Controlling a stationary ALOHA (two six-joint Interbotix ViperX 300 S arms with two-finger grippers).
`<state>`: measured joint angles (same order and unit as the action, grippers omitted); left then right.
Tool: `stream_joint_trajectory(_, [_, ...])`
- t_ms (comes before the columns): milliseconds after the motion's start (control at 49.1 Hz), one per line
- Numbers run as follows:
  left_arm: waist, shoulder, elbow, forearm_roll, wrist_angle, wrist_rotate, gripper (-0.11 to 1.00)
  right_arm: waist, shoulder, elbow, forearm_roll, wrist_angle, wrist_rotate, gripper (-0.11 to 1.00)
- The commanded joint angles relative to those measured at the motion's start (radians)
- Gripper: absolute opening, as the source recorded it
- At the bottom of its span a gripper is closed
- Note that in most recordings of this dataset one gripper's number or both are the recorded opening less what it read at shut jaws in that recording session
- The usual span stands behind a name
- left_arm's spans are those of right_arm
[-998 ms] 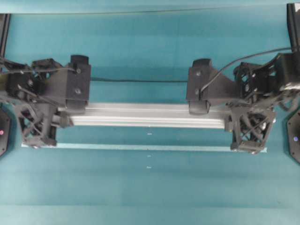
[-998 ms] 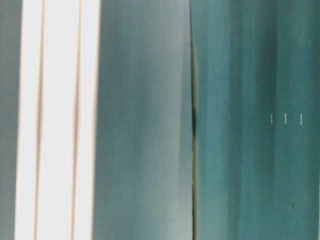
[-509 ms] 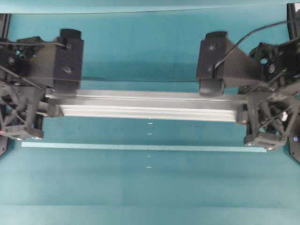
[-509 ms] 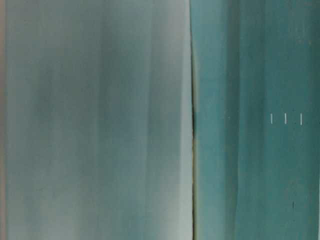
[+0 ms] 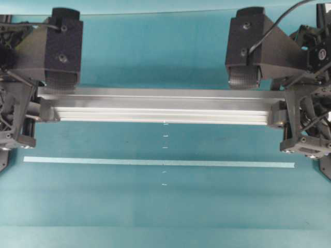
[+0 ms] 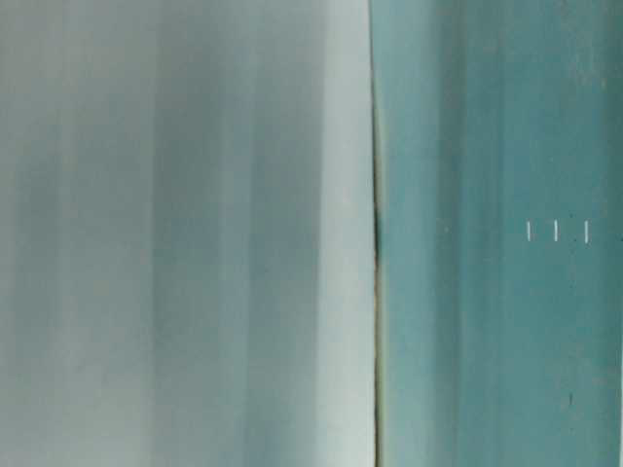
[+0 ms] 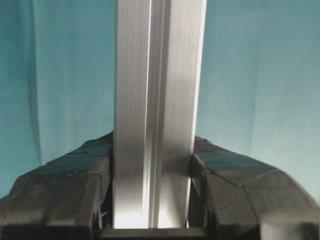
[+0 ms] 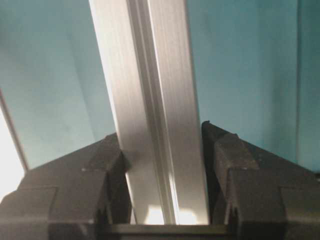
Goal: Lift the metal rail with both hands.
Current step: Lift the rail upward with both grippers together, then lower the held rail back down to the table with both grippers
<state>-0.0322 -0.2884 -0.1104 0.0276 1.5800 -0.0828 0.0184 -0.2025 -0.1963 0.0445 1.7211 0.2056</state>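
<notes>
Two black grippers hold a silver metal rail [image 5: 160,106] level above a teal table [image 5: 165,206]; the left gripper [image 7: 152,197] pinches its left end; the right gripper [image 8: 165,187] pinches its right end; a pale tape strip [image 5: 159,163] lies on the table nearer the bottom edge.

The metal rail [image 5: 160,107] runs crosswise, left gripper [image 5: 44,108] at its left end, right gripper [image 5: 276,111] at its right; tape strip [image 5: 159,163] lies parallel in front.
</notes>
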Motion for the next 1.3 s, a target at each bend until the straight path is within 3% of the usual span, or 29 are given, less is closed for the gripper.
stream_joint_trajectory(0, [-0.003, 0.012, -0.048, -0.002, -0.008, -0.029, 0.29, -0.015, 0.008, -0.031, -0.018, -0.017, 0.075, 0.38])
stream_joint_trajectory(204, [-0.005, 0.015, -0.06, -0.002, -0.002, -0.029, 0.29, -0.015, 0.008, -0.029, -0.021, -0.017, 0.071, 0.38])
stream_joint_trajectory(387, [-0.015, 0.017, -0.054, -0.002, 0.012, -0.031, 0.29, -0.012, 0.006, -0.023, -0.067, -0.031, 0.057, 0.38])
stream_joint_trajectory(611, [-0.015, 0.015, -0.02, 0.0, 0.003, -0.028, 0.29, -0.014, 0.006, 0.043, -0.071, -0.069, 0.02, 0.38])
stream_joint_trajectory(957, [0.0, 0.005, 0.218, 0.003, -0.202, -0.028, 0.29, -0.018, -0.002, 0.293, -0.071, -0.23, 0.003, 0.38])
stream_joint_trajectory(1283, [0.012, 0.006, 0.433, 0.005, -0.391, -0.029, 0.29, -0.018, -0.011, 0.466, -0.071, -0.416, -0.003, 0.38])
